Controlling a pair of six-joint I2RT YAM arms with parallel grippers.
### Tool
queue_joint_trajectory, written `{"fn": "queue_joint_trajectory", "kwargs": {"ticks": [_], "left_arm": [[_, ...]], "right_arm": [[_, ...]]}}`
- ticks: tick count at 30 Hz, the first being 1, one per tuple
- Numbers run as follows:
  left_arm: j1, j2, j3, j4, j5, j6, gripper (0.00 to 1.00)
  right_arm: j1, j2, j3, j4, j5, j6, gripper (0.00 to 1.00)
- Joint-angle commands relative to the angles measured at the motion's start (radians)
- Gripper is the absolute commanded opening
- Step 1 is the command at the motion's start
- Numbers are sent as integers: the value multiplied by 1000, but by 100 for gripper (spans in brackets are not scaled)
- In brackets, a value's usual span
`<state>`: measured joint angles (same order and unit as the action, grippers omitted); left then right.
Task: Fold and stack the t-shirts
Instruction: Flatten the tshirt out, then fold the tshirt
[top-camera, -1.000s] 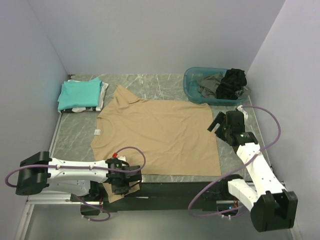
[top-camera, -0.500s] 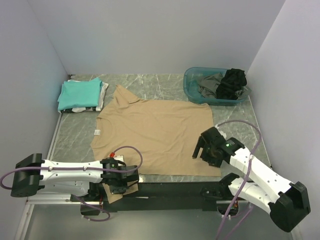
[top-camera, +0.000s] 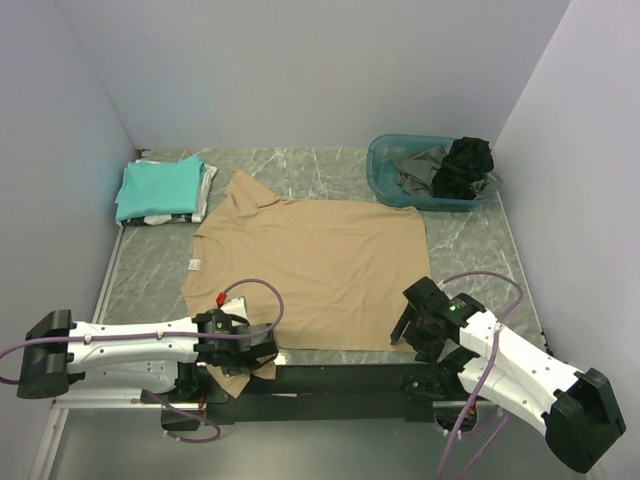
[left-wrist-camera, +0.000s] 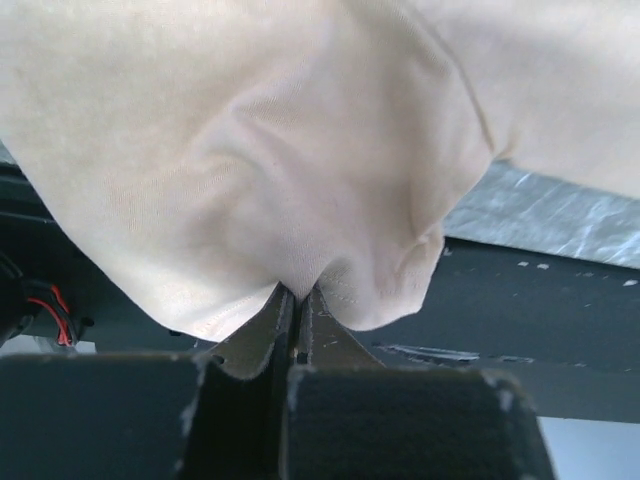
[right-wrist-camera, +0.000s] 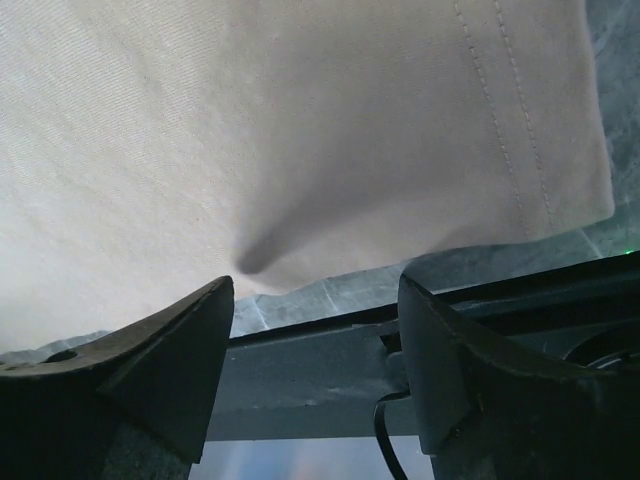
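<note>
A large tan t-shirt (top-camera: 315, 265) lies spread flat on the marble table, its white neck label (top-camera: 195, 264) at the left. One sleeve hangs over the near edge. My left gripper (top-camera: 243, 362) is shut on that hanging sleeve; in the left wrist view the cloth (left-wrist-camera: 280, 190) bunches out of my closed gripper (left-wrist-camera: 296, 300). My right gripper (top-camera: 410, 335) is open at the shirt's near right corner; in the right wrist view the hem (right-wrist-camera: 520, 130) lies just ahead of the open gripper (right-wrist-camera: 315, 300), untouched. A folded teal shirt (top-camera: 160, 187) tops a stack at the far left.
A blue basket (top-camera: 385, 172) at the far right holds dark grey (top-camera: 420, 170) and black (top-camera: 467, 162) garments. White cloth (top-camera: 160, 217) shows under the teal shirt. The black frame (top-camera: 330, 378) runs along the table's near edge. Walls close in on three sides.
My right arm swung from the shirt's far right edge down to its near right corner. My left gripper shifted slightly, still holding the hanging sleeve.
</note>
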<state>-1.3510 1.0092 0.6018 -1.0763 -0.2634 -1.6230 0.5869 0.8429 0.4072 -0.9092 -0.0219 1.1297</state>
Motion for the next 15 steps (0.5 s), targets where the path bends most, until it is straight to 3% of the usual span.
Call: {"fn": "queue_joint_trajectory", "kwargs": {"ticks": [1, 15], "left_arm": [[21, -9, 49, -16, -62, 29, 1], [138, 9, 110, -74, -122, 117, 1]], "right_arm": [[7, 19, 1, 44, 20, 33, 73], [7, 166, 62, 127, 134, -39, 45]]}}
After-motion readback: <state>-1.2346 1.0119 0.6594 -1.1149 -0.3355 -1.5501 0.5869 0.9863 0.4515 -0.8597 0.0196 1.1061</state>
